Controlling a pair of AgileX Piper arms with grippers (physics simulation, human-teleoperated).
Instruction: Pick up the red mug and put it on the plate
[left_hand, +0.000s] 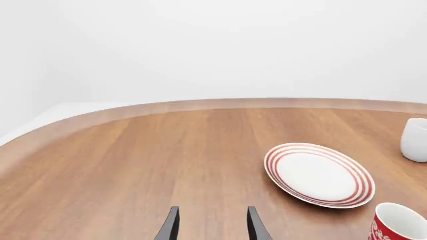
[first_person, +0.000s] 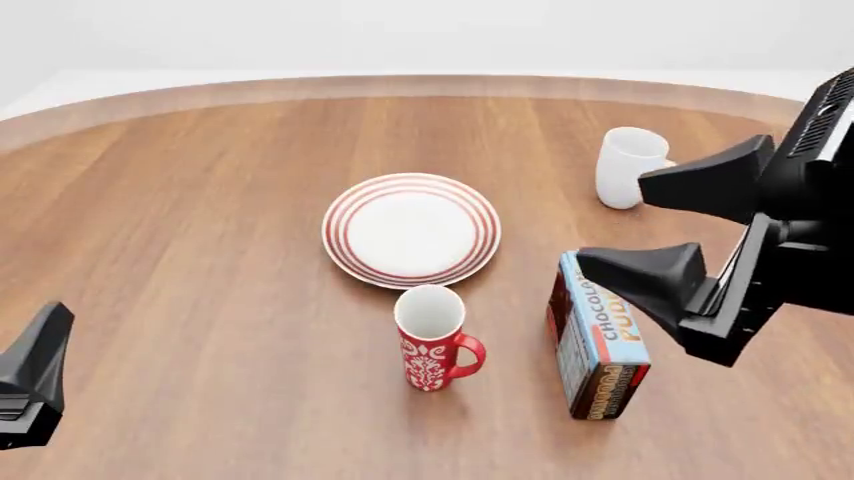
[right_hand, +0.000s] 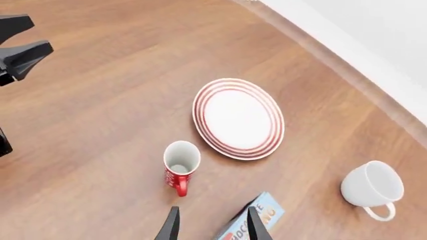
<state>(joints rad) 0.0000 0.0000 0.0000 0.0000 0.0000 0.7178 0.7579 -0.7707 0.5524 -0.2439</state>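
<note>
Fingers of the right arm (first_person: 667, 225) stand wide apart and hold nothing. They hang in the air over the right side of the desk, well above the things on it. Fingers of the left arm (left_hand: 210, 225) show as two dark tips with a gap between them, and nothing sits in that gap. In the front view only a dark bit of the left arm shows, low at the left edge.

Now the things, from big to small. The desk (first_person: 174, 230) is wide, brown and wooden, with a curved far edge.

The plate (first_person: 411, 230) is round and white with red rings near its rim. It lies flat near the middle of the desk, and nothing is on it.

The chocolate box (first_person: 601, 340) is blue and stands on its edge. It is at 4 o'clock from the plate.

The red mug (first_person: 431, 340) stands upright on the desk at 6 o'clock from the plate, just beside its rim. It is white inside, with a white pattern on the outside. Its handle points to 3 o'clock, at the box. No fingers touch it.

The white mug (first_person: 627, 167) is at 2 o'clock from the plate, apart from it.
</note>
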